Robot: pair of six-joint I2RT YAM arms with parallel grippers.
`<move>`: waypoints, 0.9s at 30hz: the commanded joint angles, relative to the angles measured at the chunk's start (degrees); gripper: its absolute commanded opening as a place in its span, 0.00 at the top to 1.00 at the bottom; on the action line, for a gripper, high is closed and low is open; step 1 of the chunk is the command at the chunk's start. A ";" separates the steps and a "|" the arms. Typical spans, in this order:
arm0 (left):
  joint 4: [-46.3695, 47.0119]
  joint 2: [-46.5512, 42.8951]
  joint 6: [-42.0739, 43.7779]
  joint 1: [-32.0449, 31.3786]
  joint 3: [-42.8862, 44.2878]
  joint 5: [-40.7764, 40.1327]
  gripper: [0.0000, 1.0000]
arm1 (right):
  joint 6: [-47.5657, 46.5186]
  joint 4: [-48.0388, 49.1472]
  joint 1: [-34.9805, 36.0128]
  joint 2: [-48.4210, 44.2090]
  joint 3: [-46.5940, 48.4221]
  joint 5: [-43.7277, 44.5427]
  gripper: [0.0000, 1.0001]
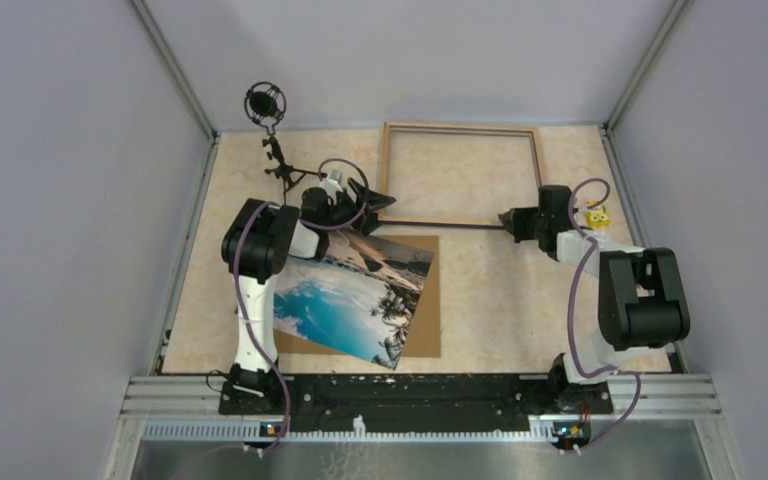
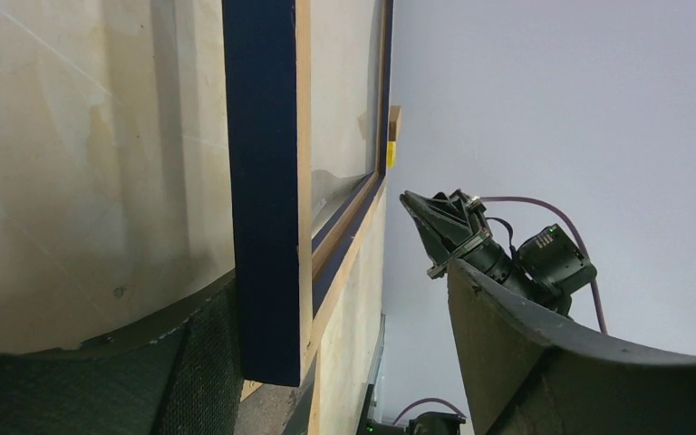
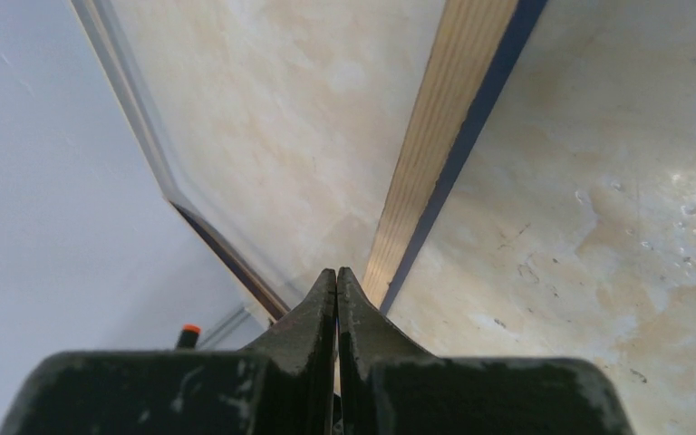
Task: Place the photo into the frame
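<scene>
Light wood on one face and dark blue on the other, the frame (image 1: 460, 127) sits at 12 o'clock on the table (image 1: 500, 300). Its near-left corner is between the spread fingers (image 2: 100, 390) of the left gripper (image 1: 380, 200), which is released and not clamped. The right gripper (image 1: 508, 218) is at the frame's near-right corner, at 3 o'clock from the left one, with its fingers (image 3: 317, 308) pressed tip to tip. The rail ends just behind those tips, and contact cannot be made out. The photo (image 1: 350, 290) lies skewed at 7 o'clock on a brown backing board (image 1: 428, 320), with its far-left corner hidden under the left arm. A microphone on a stand (image 1: 265, 103) is at 11 o'clock.
</scene>
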 commanded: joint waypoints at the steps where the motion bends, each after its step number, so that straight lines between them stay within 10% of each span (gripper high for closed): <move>1: 7.97 0.08 -1.13 0.11 -0.18 1.82 0.23 | -11.81 3.49 -0.10 1.15 1.24 -3.04 0.75; 5: 10.07 0.54 -2.12 0.10 -0.77 2.30 0.26 | -16.99 1.01 0.28 -1.24 -0.15 -2.39 0.42; 11: 12.14 -0.08 -2.77 0.11 -1.38 2.95 0.30 | -13.71 9.89 2.67 -3.38 -6.66 -4.23 0.31; 27: 19.00 0.05 -6.17 0.11 -2.97 3.97 0.38 | 0.46 35.14 7.55 8.70 -12.61 -3.01 0.43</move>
